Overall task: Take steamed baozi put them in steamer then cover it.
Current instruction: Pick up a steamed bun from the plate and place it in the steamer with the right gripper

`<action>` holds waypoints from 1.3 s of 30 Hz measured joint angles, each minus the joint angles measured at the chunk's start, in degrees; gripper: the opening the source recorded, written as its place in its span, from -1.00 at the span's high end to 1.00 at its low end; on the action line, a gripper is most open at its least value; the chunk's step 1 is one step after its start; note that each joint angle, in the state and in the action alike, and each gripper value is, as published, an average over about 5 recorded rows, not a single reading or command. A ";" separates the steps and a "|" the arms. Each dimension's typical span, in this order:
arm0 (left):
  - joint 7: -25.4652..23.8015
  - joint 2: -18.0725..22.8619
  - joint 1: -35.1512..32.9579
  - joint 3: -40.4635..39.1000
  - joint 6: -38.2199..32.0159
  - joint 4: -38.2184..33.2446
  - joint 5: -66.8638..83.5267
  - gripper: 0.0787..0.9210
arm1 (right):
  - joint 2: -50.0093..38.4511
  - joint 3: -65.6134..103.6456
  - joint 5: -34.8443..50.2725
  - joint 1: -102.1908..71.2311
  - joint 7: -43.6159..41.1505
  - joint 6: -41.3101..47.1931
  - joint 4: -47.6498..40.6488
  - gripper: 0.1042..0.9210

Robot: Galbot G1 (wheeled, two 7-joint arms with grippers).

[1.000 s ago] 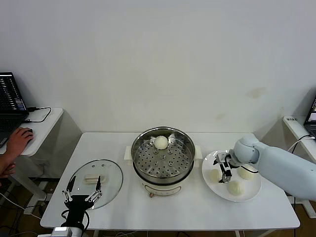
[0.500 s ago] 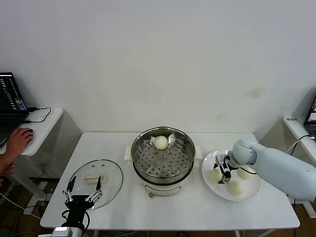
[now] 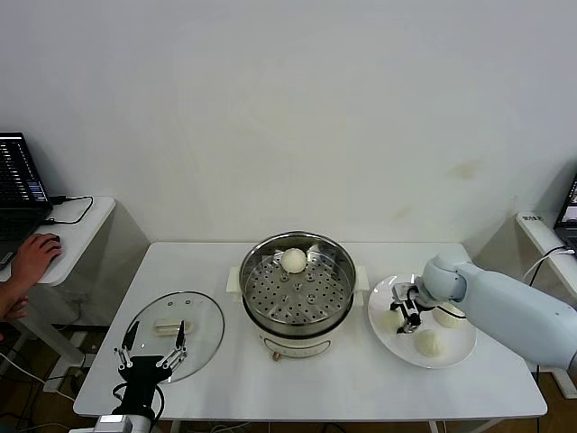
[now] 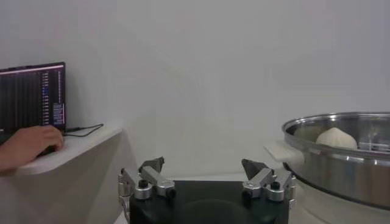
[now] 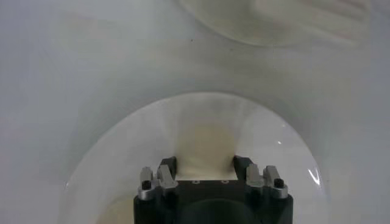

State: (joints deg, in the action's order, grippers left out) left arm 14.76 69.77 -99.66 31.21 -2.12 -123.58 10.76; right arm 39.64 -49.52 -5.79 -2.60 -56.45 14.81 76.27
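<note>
Right gripper (image 3: 403,311): I have it low over the plate (image 3: 462,351), lower right of the head view, jaws apart, straddling the leftmost bun (image 5: 204,146). Steamer (image 3: 297,293): frame centre, one bun inside. Left gripper (image 3: 151,353): parked lower left, spread wide.

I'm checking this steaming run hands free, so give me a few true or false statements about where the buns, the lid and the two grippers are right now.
1. One baozi sits on the perforated tray of the steamer. True.
2. The glass lid covers the steamer. False: it lies on the table, on the steamer's left.
3. The right gripper is down at the plate, its fingers on either side of a baozi. True.
4. The plate holds four buns. False: three show there.
5. The left gripper is holding a bun. False: it is open and empty, near the lid.
</note>
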 measured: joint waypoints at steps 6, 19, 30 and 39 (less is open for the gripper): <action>-0.01 -0.21 0.16 -0.06 0.04 -0.06 0.02 -0.77 | -3.24 -1.29 2.09 4.49 -1.60 0.07 2.78 -0.12; -0.03 -1.04 0.79 -0.75 0.05 -0.10 0.06 -0.77 | -8.61 -11.95 12.71 26.61 -2.53 3.07 10.55 -0.15; 0.05 -1.48 1.45 -0.27 0.21 -0.19 0.43 -0.77 | 0.77 -21.21 26.98 41.85 2.16 10.88 14.46 -0.16; 0.09 -0.88 1.37 0.31 0.25 -0.37 0.48 -0.77 | 12.64 -22.71 36.18 41.17 7.94 18.72 13.17 -0.16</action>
State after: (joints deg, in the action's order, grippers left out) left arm 14.86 68.90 -98.29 31.52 -1.87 -123.95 11.25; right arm 52.28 -72.22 30.39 38.57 -48.52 33.53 89.44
